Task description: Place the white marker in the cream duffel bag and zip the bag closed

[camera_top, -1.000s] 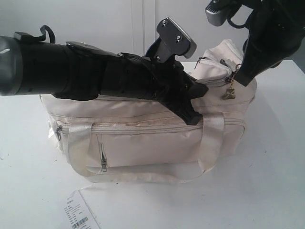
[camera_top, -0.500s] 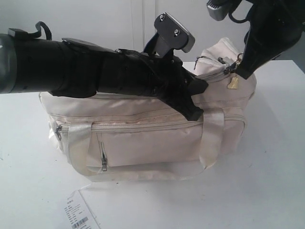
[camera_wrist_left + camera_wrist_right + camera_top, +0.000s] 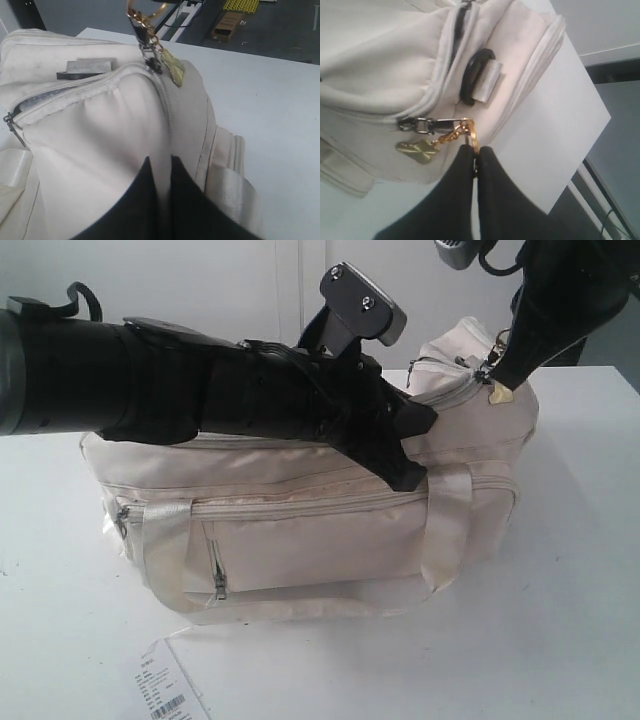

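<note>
Pinching the gold ring charm (image 3: 473, 132) tight, the right gripper (image 3: 474, 151) could slip off if the cream duffel bag (image 3: 300, 540), nipped between the left gripper (image 3: 160, 163) and its near-closed fingers, shifts.

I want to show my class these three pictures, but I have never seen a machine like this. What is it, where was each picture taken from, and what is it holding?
It is a robot with two black arms, each ending in a two-fingered end effector. The wide picture comes from a camera standing off the arms. The other two come from cameras on the wrists, looking along the fingers. On the white table lie a cream duffel bag and a barcoded paper tag. The left end effector pinches the bag's fabric. The right end effector is closed on the gold ring hanging from the top zipper's pull. No marker shows in any picture.
</note>
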### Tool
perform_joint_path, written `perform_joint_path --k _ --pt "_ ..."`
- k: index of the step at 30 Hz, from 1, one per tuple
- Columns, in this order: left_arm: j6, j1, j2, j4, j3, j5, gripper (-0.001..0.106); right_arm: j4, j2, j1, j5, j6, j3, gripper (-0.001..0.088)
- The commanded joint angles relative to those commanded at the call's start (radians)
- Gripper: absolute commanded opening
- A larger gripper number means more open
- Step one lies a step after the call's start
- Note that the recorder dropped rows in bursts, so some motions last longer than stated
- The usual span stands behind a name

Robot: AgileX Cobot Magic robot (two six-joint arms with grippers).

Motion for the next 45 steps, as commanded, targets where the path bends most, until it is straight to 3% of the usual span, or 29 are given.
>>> perform_joint_path --k 38,45 --pt "0.008 0.0 -0.009 0.024 0.004 0.053 0.0 0.004 0.138 0.0 -0.315 0.034 0.0 0.0" --pt "0.008 0.0 -0.009 0.024 0.004 0.053 0.0 0.006 0.186 -0.05 -0.35 0.07 0.0 0.0"
